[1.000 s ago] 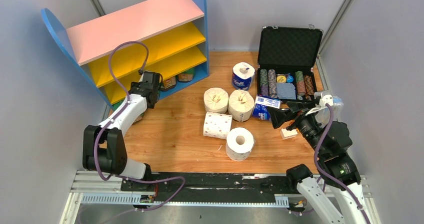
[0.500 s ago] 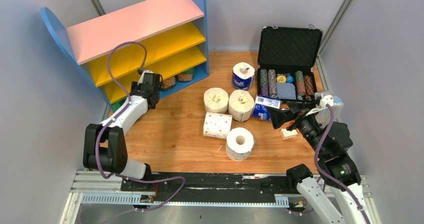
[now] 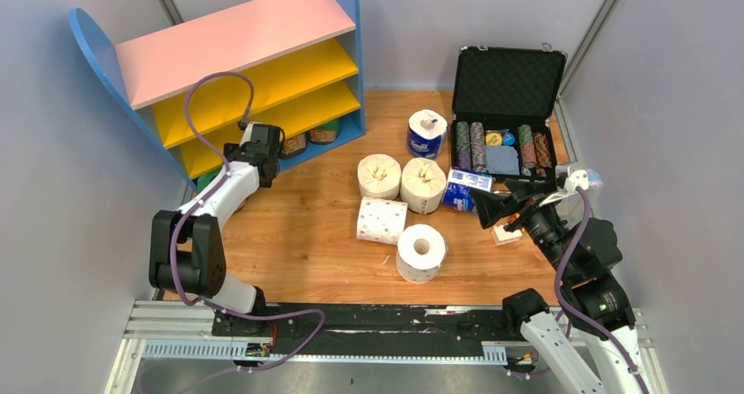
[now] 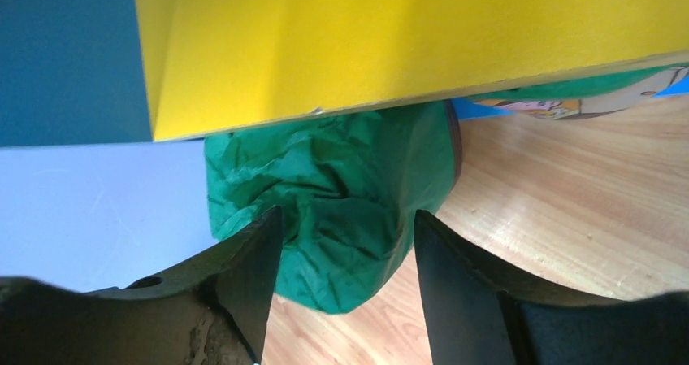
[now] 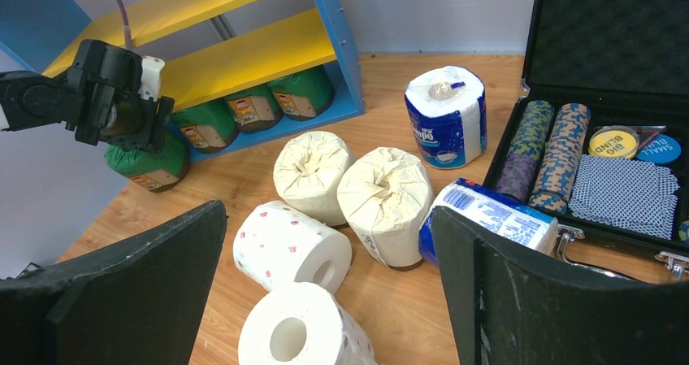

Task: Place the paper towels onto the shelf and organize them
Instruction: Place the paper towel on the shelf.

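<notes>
Reaching for the shelf's [image 3: 237, 39] low tier, the left gripper [image 3: 261, 144] sits at its front edge; loose rolls lie mid-table.
Left wrist: parted fingers [image 4: 252, 275] flank a green-wrapped roll [image 4: 341, 194] under the yellow board [image 4: 406, 40], no contact visible. Right wrist: the right gripper [image 5: 329, 292] gapes wide and empty above two cream-wrapped rolls [image 5: 386, 202], two white rolls [image 5: 292, 247] and a blue-white printed roll [image 5: 445, 115] beside the poker chip case [image 5: 617, 23].

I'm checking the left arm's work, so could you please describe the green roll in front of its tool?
The green roll is wrapped in crinkled green paper and stands on the wooden table, partly tucked under the shelf's lowest yellow board at its left end. The left tool's fingers flank it loosely; contact is unclear. It carries a printed label.
</notes>
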`<state>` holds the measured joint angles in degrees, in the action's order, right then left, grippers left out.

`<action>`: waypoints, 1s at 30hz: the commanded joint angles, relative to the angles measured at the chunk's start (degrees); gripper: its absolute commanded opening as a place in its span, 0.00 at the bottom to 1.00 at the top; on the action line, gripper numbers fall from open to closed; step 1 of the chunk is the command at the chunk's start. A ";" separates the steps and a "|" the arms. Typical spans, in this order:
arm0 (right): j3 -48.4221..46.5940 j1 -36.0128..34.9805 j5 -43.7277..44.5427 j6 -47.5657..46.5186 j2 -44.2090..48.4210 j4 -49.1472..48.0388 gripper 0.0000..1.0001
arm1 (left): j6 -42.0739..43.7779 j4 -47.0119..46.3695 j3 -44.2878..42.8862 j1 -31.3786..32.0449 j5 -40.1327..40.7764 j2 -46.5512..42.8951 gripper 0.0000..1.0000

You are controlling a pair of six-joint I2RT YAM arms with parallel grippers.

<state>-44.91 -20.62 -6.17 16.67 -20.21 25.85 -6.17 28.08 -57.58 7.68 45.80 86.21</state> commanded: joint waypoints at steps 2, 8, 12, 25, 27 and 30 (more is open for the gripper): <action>0.08 -0.40 -0.97 0.82 0.85 -2.29 1.00 | -5.49 2.36 -3.27 -2.10 0.54 -9.20 0.78; 0.12 -0.52 -0.94 0.91 1.46 -2.29 1.00 | -17.42 10.62 -2.01 -2.10 1.75 -19.82 0.83; 0.08 -0.47 -1.02 0.91 1.83 -2.29 1.00 | -26.74 14.39 2.10 -2.46 2.55 -26.70 0.78; -0.03 -1.14 0.41 0.56 3.55 -2.25 1.00 | -44.56 2.04 20.87 -23.13 -19.35 -32.40 0.54; -0.01 -1.19 0.44 0.55 3.51 -2.22 1.00 | -46.79 -0.28 22.41 -24.06 -22.37 -31.22 0.53; -0.01 -1.38 0.74 0.47 3.55 -2.20 1.00 | -49.45 -4.25 24.09 -24.24 -24.48 -30.13 0.52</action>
<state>-44.88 -21.37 -6.28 16.84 -17.19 25.85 -48.66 32.64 -34.61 -15.84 28.03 55.11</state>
